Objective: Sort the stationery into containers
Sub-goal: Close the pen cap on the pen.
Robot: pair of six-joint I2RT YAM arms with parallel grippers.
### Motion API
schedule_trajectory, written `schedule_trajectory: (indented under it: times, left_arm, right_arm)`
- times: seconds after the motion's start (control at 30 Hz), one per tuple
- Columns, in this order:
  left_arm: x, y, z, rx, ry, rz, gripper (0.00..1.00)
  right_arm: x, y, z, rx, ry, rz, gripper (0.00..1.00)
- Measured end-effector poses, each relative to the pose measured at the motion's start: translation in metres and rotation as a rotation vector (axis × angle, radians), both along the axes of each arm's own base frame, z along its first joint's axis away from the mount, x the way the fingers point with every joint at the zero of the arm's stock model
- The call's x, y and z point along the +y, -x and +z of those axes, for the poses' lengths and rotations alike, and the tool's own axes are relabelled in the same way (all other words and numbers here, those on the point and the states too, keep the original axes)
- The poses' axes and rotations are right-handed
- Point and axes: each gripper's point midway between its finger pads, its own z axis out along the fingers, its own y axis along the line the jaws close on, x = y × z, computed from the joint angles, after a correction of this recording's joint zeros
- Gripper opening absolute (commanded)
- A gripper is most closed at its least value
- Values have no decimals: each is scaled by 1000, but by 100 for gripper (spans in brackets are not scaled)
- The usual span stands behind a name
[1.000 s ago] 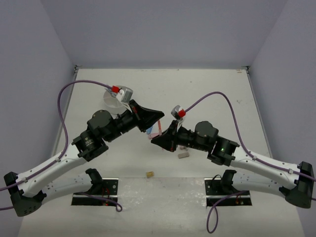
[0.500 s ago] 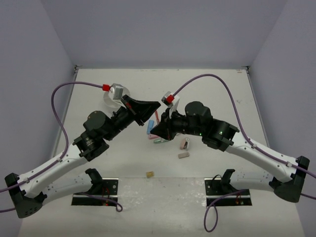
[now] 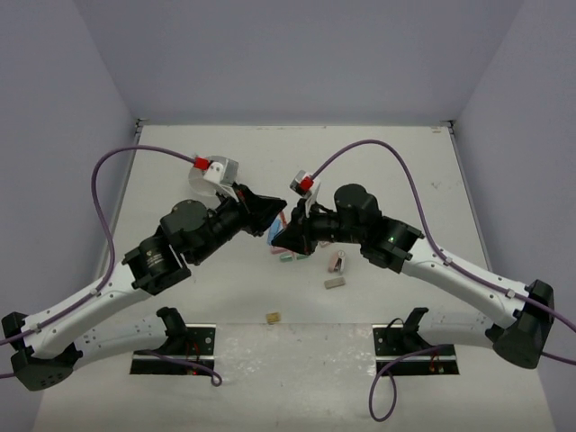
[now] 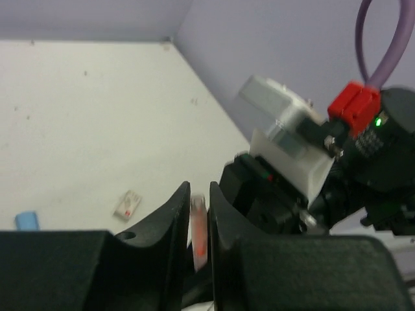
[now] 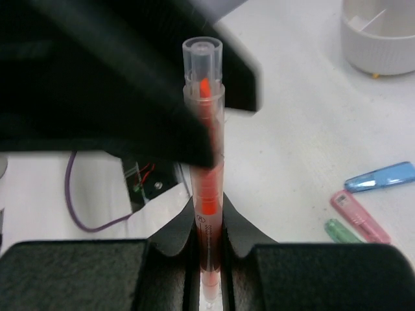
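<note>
Right of the white tub (image 5: 382, 55), the right gripper (image 5: 209, 227) clamps a likely light, slippery red pen (image 5: 205, 149). The left gripper (image 4: 199, 197) narrowly brackets its barrel; grip unclear.

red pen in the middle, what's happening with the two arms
A handover, it seems. The right gripper is shut on the red pen. The left gripper flanks the same pen; whether it grips is unclear. A blue clip, a pink clip and a green clip lie on the table, outside the white tub.

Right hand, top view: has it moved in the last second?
Yes: the right hand has shifted up the view and slightly left, away from the beige eraser.
</note>
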Motion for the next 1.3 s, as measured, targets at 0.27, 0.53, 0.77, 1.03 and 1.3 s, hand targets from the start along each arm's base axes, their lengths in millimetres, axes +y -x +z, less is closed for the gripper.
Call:
schedule_trajectory:
  times: [0.27, 0.53, 0.77, 1.03, 1.3]
  left_arm:
    - [1, 15, -34, 94, -193, -48, 39]
    - [6, 13, -27, 75, -200, -37, 77]
    - [6, 15, -24, 30, -227, -74, 80]
    - [8, 17, -14, -1, -231, -88, 81]
    - [7, 37, 15, -54, -151, -163, 83]
  right_arm:
    - [-13, -11, 34, -134, -122, -81, 0]
    - [-5, 6, 37, -169, -128, -39, 0]
    - [-4, 11, 40, -179, -143, -24, 0]
    - [-12, -1, 45, -200, -148, -120, 0]
    - [-20, -25, 32, -187, -91, -254, 0]
